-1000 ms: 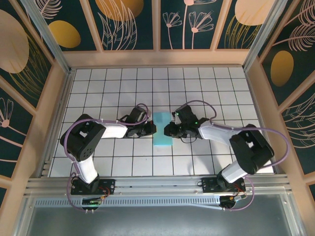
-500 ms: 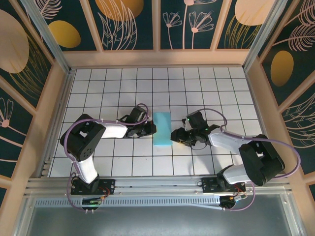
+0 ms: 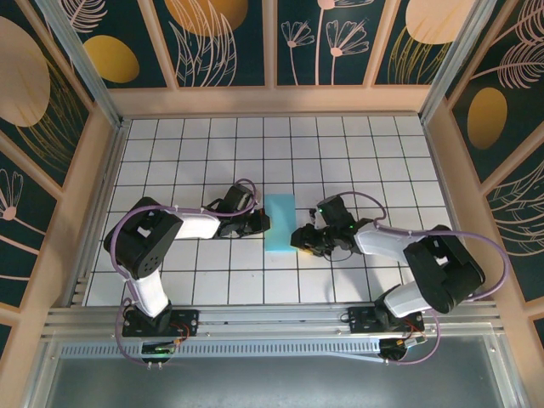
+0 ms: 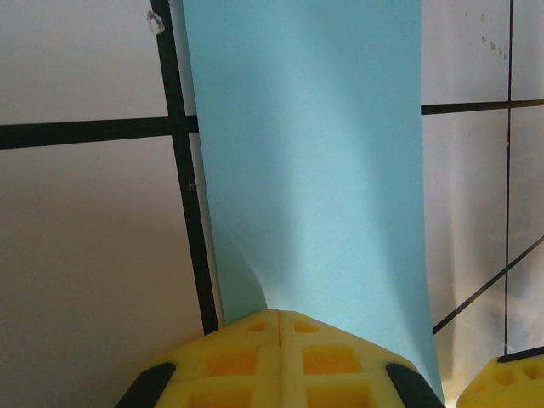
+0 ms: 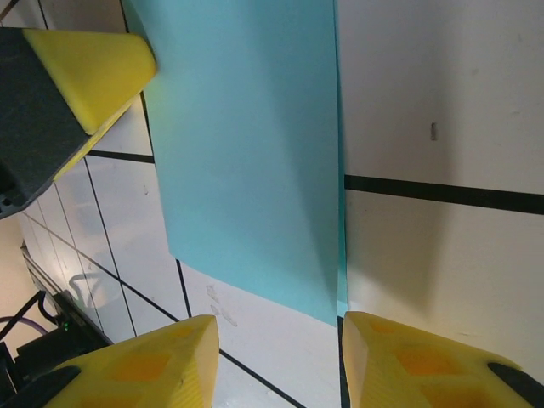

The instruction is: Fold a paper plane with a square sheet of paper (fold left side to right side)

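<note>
At the middle of the table we have the square sheet of paper lying doubled into a tall strip. We judge that our left gripper, jaws shut tight, bears its tips on the strip's left edge to pin it flat. Our right gripper hangs with jaws apart and empty at the strip's lower right corner, likely placed to press there. Both forearms lie low, reaching inward, with the wrists bent toward the paper.
</note>
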Robot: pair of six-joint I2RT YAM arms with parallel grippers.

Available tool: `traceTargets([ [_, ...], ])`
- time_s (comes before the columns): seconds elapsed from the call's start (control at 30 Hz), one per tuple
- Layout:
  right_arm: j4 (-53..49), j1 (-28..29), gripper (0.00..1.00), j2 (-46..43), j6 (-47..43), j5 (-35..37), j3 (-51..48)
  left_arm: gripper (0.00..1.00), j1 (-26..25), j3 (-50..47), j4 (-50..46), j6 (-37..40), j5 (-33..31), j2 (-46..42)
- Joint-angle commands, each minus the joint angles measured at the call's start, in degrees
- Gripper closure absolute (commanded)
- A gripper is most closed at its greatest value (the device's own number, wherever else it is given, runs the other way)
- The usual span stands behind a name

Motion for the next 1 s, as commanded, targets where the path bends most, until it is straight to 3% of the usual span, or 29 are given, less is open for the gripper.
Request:
traceTargets([
  [0.0,1.31,0.66,0.57,0.91,1.07,0.30,0.33,1.00,-0.29,-1.31,-2.99,0.97,-2.43,1.30],
  [0.97,9.72,-1.70,0.60,5.58,1.29,-0.97,3.01,1.00,-0.36,-1.12,-3.27,1.32,-2.08,0.77],
])
